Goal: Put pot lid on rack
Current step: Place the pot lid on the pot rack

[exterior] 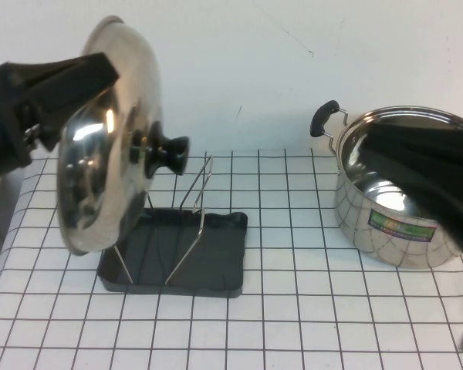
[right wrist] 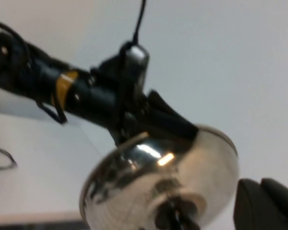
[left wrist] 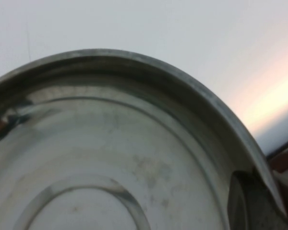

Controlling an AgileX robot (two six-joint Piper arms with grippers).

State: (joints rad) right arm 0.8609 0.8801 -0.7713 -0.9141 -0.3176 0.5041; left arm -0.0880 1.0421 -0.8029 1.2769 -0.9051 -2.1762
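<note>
The shiny domed pot lid (exterior: 108, 139) with its black knob (exterior: 166, 154) is held on edge in the air, its lower rim over the left side of the rack. My left gripper (exterior: 91, 77) is shut on the lid's upper rim. The left wrist view is filled by the lid's underside (left wrist: 110, 158), with one dark finger (left wrist: 249, 203) on the rim. The rack's wire loops (exterior: 194, 206) stand on the dark grey tray (exterior: 220, 258). My right gripper (exterior: 374, 142) hovers over the pot, shut and empty. The right wrist view shows the lid (right wrist: 192, 177), the left arm and my right fingertips (right wrist: 264, 206).
The deep steel pot (exterior: 397, 223) with a black handle (exterior: 322, 117) and a label stands at the right, partly behind my right arm. A white gridded cloth (exterior: 293, 324) covers the table. A white wall is behind.
</note>
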